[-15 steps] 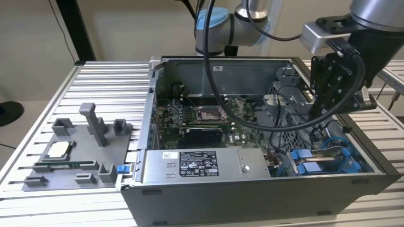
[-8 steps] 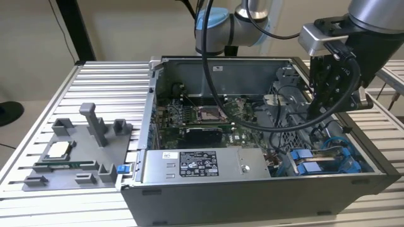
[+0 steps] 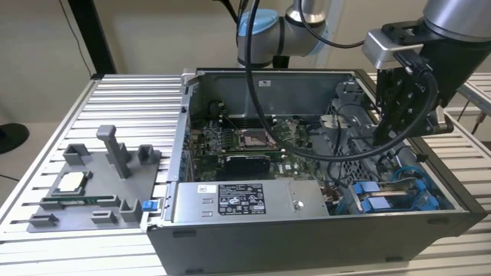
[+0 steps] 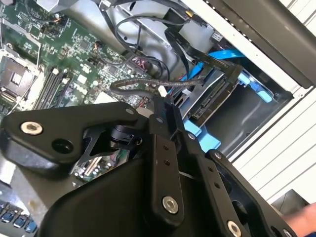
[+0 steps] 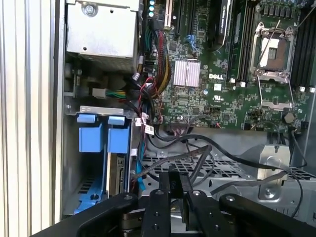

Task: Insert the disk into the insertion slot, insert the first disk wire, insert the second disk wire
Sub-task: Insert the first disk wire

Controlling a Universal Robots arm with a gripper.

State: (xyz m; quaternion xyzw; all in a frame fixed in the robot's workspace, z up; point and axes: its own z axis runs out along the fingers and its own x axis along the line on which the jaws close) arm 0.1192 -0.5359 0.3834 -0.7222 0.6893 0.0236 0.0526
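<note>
**Disk in slot, jaws on wire**

In exterior view, L to R: grey fixture tray [image 3: 84, 192] is seen on slatted worktop [image 3: 130, 103], then open PC case [image 3: 307, 241], w/ gripper [image 3: 382, 138] hung inside it at R. Jaws are seen closed on a dark wire [image 4: 143, 85]. Disk [image 4: 215, 96] is seated in insertion slot [image 4: 249, 108], just beside gripper

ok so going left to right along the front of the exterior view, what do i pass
fixture tray → power supply box → insertion slot
</note>
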